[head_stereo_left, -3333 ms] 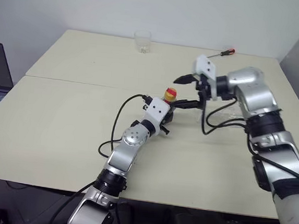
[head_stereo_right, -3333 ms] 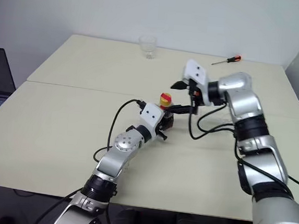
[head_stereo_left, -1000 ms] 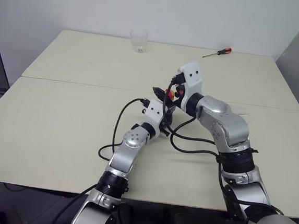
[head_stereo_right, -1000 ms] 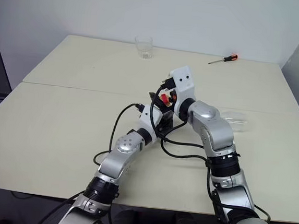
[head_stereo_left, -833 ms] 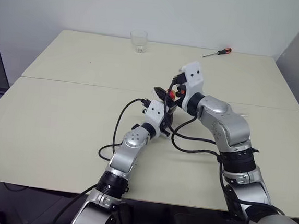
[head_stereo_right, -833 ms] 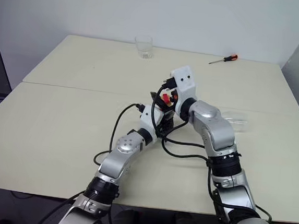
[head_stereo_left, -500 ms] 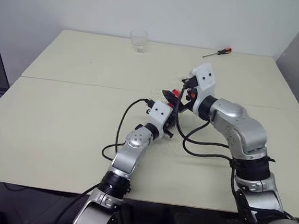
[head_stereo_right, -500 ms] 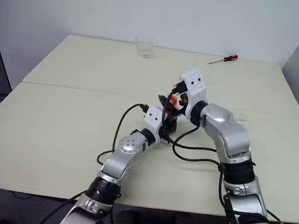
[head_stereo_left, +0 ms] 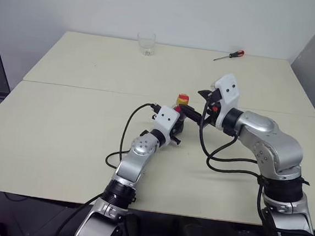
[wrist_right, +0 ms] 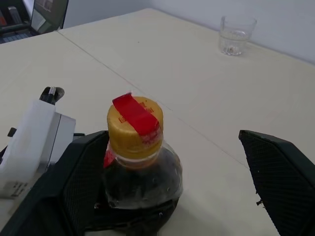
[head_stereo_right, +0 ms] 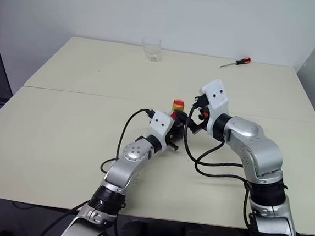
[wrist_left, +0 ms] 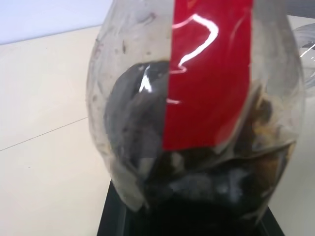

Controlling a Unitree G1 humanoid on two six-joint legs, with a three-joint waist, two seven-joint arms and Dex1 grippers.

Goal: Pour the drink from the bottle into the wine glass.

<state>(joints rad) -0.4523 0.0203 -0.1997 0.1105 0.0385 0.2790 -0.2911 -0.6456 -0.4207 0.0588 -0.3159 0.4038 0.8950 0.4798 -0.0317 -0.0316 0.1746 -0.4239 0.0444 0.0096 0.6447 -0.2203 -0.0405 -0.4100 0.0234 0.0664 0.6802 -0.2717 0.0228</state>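
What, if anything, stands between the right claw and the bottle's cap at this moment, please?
Nothing visible does. The right claw is open and faces the bottle, whose yellow cap has red tape across its top, with only open table around it. The left claw grips the bottle lower down, on its body, clear of the cap.

Bright even light; glare on bottle label.

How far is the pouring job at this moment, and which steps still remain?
Done: the left end effector is shut on the bottle, which stands upright on the table. In hand: the right end effector is open beside the cap, which sits on the bottle. Left: remove the cap and pour the drink; no stemmed wine glass can be made out, just a tumbler at the far edge.
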